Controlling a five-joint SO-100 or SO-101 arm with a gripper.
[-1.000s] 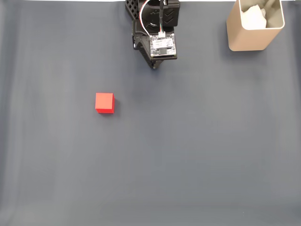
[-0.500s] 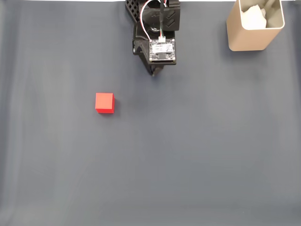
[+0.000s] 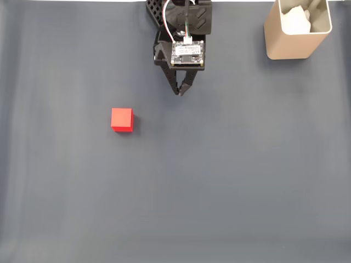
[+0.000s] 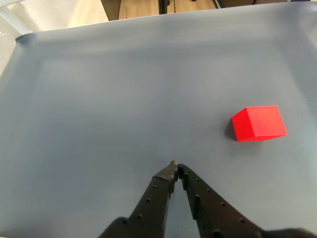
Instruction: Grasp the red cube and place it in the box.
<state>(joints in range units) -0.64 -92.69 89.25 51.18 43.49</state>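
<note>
On the grey tabletop (image 3: 230, 175), red cube (image 3: 122, 119) sat alone, end effector (image 3: 179, 92) pressed together nearby, beige box (image 3: 297, 30) well apart.

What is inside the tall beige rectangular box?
Inside the tall beige rectangular box, white crumpled paper-like material shows in the fixed view. Anything beneath it is covered.

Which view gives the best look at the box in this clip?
The fixed view. The box stands at the top right there, with its beige walls, rounded rim and the white paper inside visible, though the frame's top edge crops it. The wrist view looks over the gray mat toward the cube and gives nothing of the box.
</note>
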